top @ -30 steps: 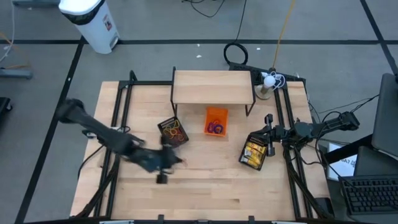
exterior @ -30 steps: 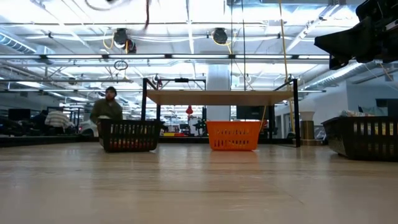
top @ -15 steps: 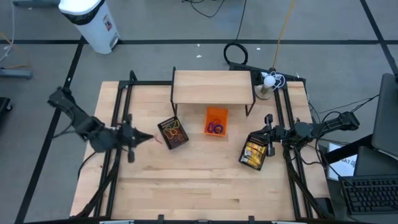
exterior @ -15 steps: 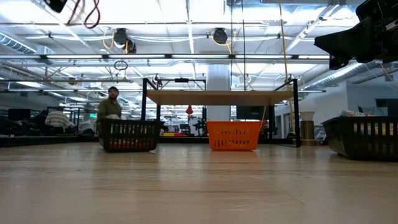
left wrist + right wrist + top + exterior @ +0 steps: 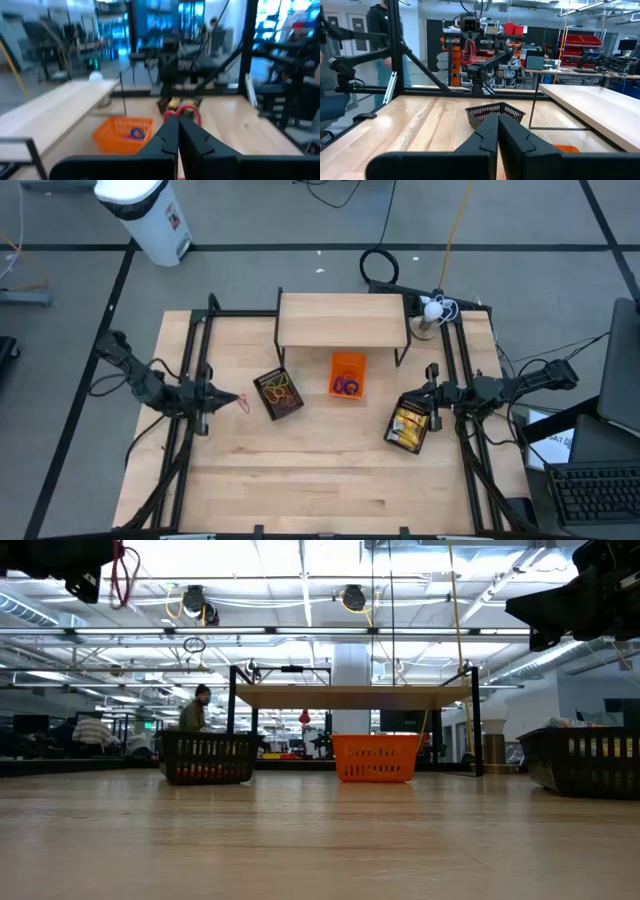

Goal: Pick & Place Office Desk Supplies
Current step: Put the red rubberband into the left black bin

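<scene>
- At the bench's left edge, over the frame rail, my left claw [image 5: 232, 399] has its fingers pressed together on a red rubber band [image 5: 242, 402]; the loop hangs off the tips.
- Low view: same band [image 5: 122, 572] dangles high above the bench, upper left.
- Left wrist view: the two dark fingers [image 5: 167, 137] meet at the tips, red loop [image 5: 183, 113] just past them.
- Just beside that claw, toward bench centre: black basket [image 5: 278, 393], tilted, with yellow and red bands in it. Band in the claw is outside the basket, near its left side.
- Orange basket [image 5: 347, 375] sits further right, in front of the small wooden shelf [image 5: 343, 320]; blue/purple rings [image 5: 346, 386] inside.
- Right claw [image 5: 431, 400] is parked at the right rail, fingers closed on nothing per right wrist view [image 5: 496, 131].
- Second black basket [image 5: 411, 423] is right beside it, holding yellow-and-white pieces [image 5: 405, 424].
- A person [image 5: 194, 710] is visible in the room behind the bench, low view.
</scene>
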Robot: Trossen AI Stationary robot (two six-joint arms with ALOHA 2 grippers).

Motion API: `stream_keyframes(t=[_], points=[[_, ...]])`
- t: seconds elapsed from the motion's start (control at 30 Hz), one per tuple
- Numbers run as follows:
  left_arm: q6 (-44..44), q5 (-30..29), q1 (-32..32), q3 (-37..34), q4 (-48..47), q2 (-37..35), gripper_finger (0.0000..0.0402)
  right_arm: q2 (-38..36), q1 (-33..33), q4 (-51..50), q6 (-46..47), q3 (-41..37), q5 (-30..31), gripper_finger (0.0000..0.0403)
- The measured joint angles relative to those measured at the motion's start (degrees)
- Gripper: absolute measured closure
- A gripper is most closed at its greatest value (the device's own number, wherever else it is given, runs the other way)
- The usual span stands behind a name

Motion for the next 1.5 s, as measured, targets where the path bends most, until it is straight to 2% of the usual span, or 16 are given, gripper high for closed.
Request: stream_keyframes(t=[0.07, 0.37, 0.6, 0.7, 0.8, 0.93, 1.07, 1.37, 1.5], points=[[2.61, 1.66, 0.85, -2.59, 3.05, -2.48, 0.0401, 0.00, 0.00, 0.01, 0.05, 0.02, 0.04, 0.0399], [3.42, 1.75, 3.67, -8.45, 0.69, -13.37, 0.0401, 0.00, 0.01, -0.04, 0.42, 0.02, -0.01, 0.0399], [3.35, 0.86, 4.00, -8.70, 0.36, -13.14, 0.0401, 0.04, 0.00, -0.49, 0.02, 0.02, -0.04, 0.0399], [2.32, 0.61, 4.00, -8.66, 3.87, -13.14, 0.0401, 0.04, 0.01, -0.49, 0.03, 0.01, -0.04, 0.0399], [-1.39, -3.59, 4.00, -6.97, 6.59, -11.63, 0.0401, 0.04, 0.01, -0.42, 0.03, 0.02, 0.01, 0.0399], [-3.15, -5.73, 4.15, -3.28, 6.17, -4.15, 0.0401, 0.04, -0.02, 0.16, 0.02, 0.00, 0.08, 0.0399], [-4.57, -6.34, 6.85, 1.27, 6.02, 8.40, 0.0401, 0.04, -0.02, 0.86, 0.02, 0.01, 0.12, 0.0399], [-10.96, 6.93, 22.05, 13.11, -1.08, 37.19, 0.0401, 0.04, 0.00, 0.34, 0.22, 0.00, 0.03, 0.0399], [-11.51, 8.82, 28.25, 17.68, -8.23, 46.01, 0.0401, 0.07, -0.01, -0.41, 0.63, 0.01, 0.01, 0.0399]])
